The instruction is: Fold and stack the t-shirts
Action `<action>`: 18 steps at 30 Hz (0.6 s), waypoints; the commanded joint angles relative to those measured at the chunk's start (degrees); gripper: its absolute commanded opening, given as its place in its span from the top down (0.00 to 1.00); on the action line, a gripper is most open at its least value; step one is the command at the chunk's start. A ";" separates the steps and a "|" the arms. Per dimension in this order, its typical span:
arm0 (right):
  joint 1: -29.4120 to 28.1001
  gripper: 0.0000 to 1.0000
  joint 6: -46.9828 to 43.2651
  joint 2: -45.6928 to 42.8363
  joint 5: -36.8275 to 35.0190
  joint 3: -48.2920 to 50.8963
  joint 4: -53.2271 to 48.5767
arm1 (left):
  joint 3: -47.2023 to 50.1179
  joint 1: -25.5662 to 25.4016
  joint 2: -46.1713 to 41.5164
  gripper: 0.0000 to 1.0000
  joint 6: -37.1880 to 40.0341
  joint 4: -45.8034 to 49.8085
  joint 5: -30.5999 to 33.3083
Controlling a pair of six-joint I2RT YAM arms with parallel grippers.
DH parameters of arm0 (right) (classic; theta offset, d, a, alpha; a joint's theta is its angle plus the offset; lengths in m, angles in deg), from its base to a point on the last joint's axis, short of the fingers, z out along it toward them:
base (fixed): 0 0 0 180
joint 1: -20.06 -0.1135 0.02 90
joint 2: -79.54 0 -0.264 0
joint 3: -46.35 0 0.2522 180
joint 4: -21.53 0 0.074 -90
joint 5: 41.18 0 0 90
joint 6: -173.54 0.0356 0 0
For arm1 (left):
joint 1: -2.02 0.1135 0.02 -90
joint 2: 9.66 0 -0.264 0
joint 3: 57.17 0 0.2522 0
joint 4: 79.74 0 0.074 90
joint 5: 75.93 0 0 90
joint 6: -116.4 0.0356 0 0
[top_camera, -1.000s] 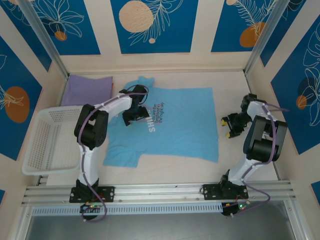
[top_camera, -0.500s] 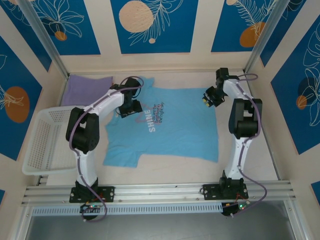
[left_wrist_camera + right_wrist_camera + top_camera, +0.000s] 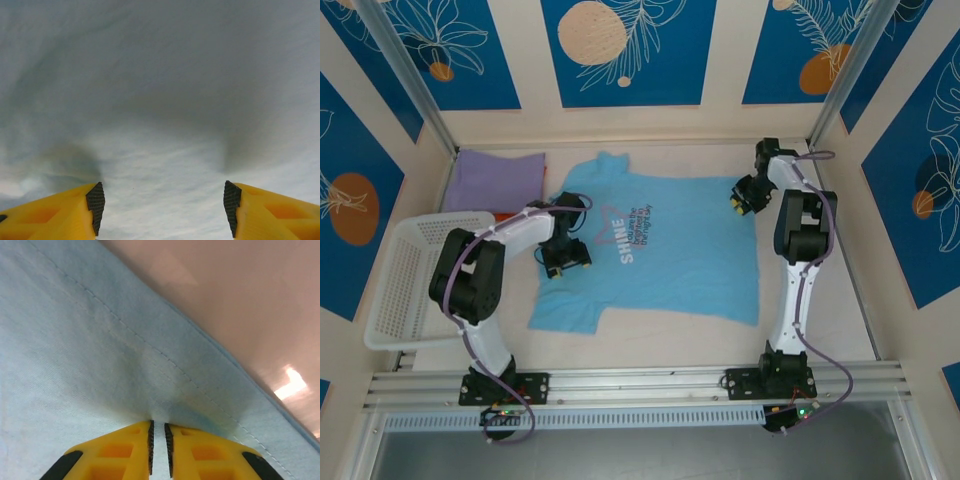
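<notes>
The sky-blue t-shirt (image 3: 670, 255) lies spread flat in the middle of the table, lettering up. My left gripper (image 3: 565, 258) is low over its left side near the sleeve. In the left wrist view the left gripper (image 3: 162, 207) is open, with pale cloth (image 3: 160, 100) under the gap and nothing between the pads. My right gripper (image 3: 742, 197) is at the shirt's far right corner. In the right wrist view the right gripper (image 3: 158, 440) is shut on a pinch of blue cloth (image 3: 75, 340) beside the stitched hem. The lavender t-shirt (image 3: 498, 178) lies folded at the back left.
A white mesh basket (image 3: 415, 275) stands at the left edge, close to the left arm. Walls enclose the table at the back and on both sides. Bare tabletop (image 3: 240, 290) lies just beyond the hem that the right gripper holds.
The left gripper slid from near the collar toward the shirt's near left side. The right arm swung from the right side to the shirt's far right corner and closed on the cloth.
</notes>
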 commanded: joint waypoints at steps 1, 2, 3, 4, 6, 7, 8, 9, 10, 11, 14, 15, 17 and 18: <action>3.91 0.80 -0.80 1.01 -0.08 2.84 -1.98 | 1.51 -0.46 -1.90 0.33 -3.03 -2.52 -4.61; 4.47 0.80 -0.47 0.89 1.35 3.00 -1.54 | 1.47 -0.76 -1.64 0.32 -3.44 -2.90 -5.36; 5.02 0.80 -0.02 0.89 2.52 3.07 -1.35 | 1.18 -1.23 -1.24 0.32 -3.93 -3.02 -6.08; 5.45 0.80 0.15 0.90 3.21 2.93 -1.55 | 0.84 -1.76 -0.96 0.31 -4.42 -3.30 -6.88; 6.13 0.79 0.34 0.44 3.19 2.65 -2.36 | -0.21 -2.81 -0.52 0.30 -5.50 -3.51 -7.73; 6.68 0.79 0.80 0.06 3.17 2.93 -2.71 | -0.76 -3.36 -0.30 0.29 -6.17 -3.47 -8.20; 7.39 0.79 1.45 -0.31 3.09 3.15 -3.05 | -1.11 -3.78 -0.14 0.28 -6.79 -3.70 -8.84; 8.34 0.79 1.85 -0.85 3.81 3.76 -2.77 | -1.47 -4.24 0.08 0.28 -7.47 -3.90 -9.47; 9.36 0.78 2.42 -1.70 4.59 4.75 -2.09 | -1.80 -4.70 0.36 0.27 -8.16 -4.09 -10.09; 10.29 0.77 2.97 -2.45 4.73 5.80 -1.45 | -1.97 -5.02 0.57 0.27 -8.62 -4.33 -10.77; 13.18 0.76 4.33 -4.34 5.10 8.76 0.80 | -3.22 -5.87 1.17 0.25 -9.60 -5.04 -12.14; 14.02 0.75 4.12 -4.40 6.24 8.92 1.50 | -4.03 -5.89 1.20 0.24 -9.39 -4.98 -12.24; 14.86 0.73 3.27 -4.31 7.53 7.96 1.82 | -7.01 -5.67 1.37 0.19 -8.01 -3.03 -11.15; 15.07 0.71 2.53 -4.62 8.35 7.19 2.12 | -9.06 -5.46 1.46 0.16 -6.85 -1.37 -10.23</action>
